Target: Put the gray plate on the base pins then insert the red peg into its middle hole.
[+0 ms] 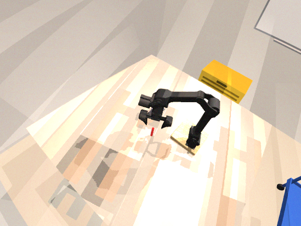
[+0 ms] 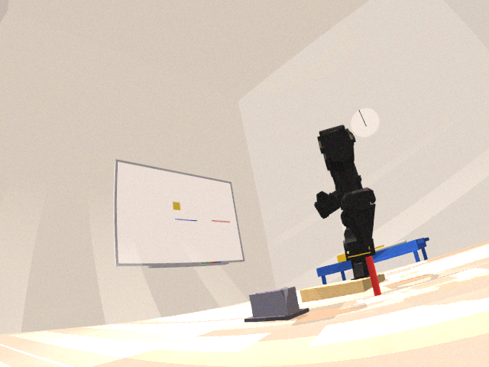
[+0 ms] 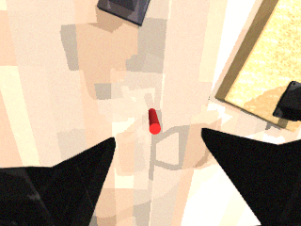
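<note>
The red peg (image 1: 152,132) (image 2: 373,276) (image 3: 153,120) stands upright on the table. My gripper (image 1: 154,125) (image 3: 158,137) is open and empty, high above the peg. In the wrist view the peg shows between the two fingertips, slightly left of the midpoint. The gray plate (image 2: 274,304) sits on the dark base (image 2: 276,318) in the exterior view, with no gap visible between them. Only the near edge of the dark base (image 3: 119,16) and a little above it show at the top of the wrist view. The gripper mostly hides them in the top view. The holes and pins are not visible.
The wooden board (image 1: 178,142) (image 2: 335,291) (image 3: 263,71) under the arm's foot lies beside the peg, at the right in the wrist view. A yellow cabinet (image 1: 225,78) stands beyond the table edge. A blue cart (image 1: 292,204) stands off the table in the top view.
</note>
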`<action>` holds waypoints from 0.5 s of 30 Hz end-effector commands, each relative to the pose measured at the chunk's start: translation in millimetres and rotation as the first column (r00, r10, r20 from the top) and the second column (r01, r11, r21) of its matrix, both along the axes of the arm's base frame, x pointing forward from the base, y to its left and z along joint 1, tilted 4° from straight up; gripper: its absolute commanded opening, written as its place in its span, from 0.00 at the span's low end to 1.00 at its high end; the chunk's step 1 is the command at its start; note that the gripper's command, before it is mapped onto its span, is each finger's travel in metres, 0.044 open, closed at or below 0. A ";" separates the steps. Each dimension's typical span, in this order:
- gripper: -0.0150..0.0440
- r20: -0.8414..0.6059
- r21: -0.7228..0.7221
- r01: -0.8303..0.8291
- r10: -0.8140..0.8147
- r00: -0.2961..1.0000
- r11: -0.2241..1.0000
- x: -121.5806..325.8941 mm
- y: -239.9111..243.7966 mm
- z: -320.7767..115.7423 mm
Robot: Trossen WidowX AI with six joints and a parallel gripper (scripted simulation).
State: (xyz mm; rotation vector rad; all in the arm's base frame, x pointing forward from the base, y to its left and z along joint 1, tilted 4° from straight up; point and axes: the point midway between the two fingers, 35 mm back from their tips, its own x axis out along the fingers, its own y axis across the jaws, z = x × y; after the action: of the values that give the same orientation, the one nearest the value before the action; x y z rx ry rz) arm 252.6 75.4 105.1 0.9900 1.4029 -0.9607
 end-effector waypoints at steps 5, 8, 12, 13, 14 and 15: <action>1.00 0.003 0.004 0.005 -0.005 1.000 1.000 0.9 1.5 -11.6; 1.00 0.003 0.005 0.005 -0.005 1.000 1.000 1.1 1.8 -16.5; 1.00 0.003 0.004 0.004 -0.004 1.000 1.000 1.3 2.2 -23.1; 1.00 0.003 0.004 0.004 -0.004 1.000 1.000 1.3 2.3 -24.7; 1.00 0.003 0.004 0.004 -0.004 1.000 1.000 1.4 2.4 -26.3; 1.00 0.003 0.004 0.004 -0.004 1.000 1.000 1.3 2.5 -28.0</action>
State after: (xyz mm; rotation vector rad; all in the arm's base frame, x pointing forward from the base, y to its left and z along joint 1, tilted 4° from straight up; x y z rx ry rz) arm 253.9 77.0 82.0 0.9907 1.4015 -0.9583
